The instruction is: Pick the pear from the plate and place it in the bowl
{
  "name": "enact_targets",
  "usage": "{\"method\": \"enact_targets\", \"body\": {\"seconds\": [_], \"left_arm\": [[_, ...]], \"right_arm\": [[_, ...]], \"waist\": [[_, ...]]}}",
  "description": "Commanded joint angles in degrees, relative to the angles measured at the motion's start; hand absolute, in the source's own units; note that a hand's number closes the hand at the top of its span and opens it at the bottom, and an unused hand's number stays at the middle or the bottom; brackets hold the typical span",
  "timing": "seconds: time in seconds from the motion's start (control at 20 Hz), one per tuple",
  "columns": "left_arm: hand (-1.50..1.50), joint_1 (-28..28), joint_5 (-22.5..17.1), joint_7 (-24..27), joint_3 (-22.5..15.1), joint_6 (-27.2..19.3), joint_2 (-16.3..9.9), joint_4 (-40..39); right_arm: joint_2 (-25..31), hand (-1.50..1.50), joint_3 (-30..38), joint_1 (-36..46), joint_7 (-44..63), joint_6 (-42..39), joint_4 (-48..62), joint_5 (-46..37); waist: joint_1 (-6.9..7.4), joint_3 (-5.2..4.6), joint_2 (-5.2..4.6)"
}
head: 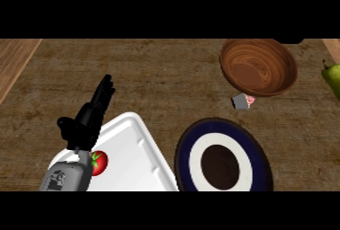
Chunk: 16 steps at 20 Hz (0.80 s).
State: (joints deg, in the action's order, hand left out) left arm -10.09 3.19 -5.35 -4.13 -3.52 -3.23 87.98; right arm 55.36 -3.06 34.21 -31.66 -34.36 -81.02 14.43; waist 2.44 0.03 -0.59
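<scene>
The black left hand holds straight, pressed-together fingers over the brown surface. Far right of them, past the round wooden bowl, the green pear lies cut off by the edge, off the dark-centred navy-and-white plate.

A dark brown, mottled table fills nearly the whole view (its grain looks rough and streaked). Lighter wood strips border it at the upper left and upper right corners.
</scene>
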Motion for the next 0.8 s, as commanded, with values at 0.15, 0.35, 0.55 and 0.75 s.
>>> {"method": "enact_targets", "body": {"seconds": [0.15, 0.35, 0.55, 0.75], "left_arm": [[0.0, -1.05, 0.93, 0.91, -0.67, -1.18, 1.74, -1.78], [0.0, 0.79, 0.88, -0.57, -1.45, -0.33, 1.15, 1.55], [0.0, -1.16, 1.28, 3.16, -0.36, -0.5, 1.4, -3.95], [0.0, -1.78, -1.25, 1.21, 1.7, 2.07, -1.02, -1.35]], "right_arm": [[-9.21, 1.5, -7.86, 10.51, -12.29, 6.36, 13.44, -19.22], [-14.72, 1.5, -10.34, 14.76, -15.94, 11.35, 25.28, -24.5], [-17.62, 1.5, -12.42, 19.65, -21.69, 16.43, 35.78, -30.91], [-22.22, 1.5, -12.94, 23.28, -24.07, 21.14, 46.88, -34.03]], "waist": [[0.63, 0.01, -0.29], [0.82, 0.03, -0.23], [0.55, 0.01, -0.44], [1.34, 0.04, -0.62]]}}
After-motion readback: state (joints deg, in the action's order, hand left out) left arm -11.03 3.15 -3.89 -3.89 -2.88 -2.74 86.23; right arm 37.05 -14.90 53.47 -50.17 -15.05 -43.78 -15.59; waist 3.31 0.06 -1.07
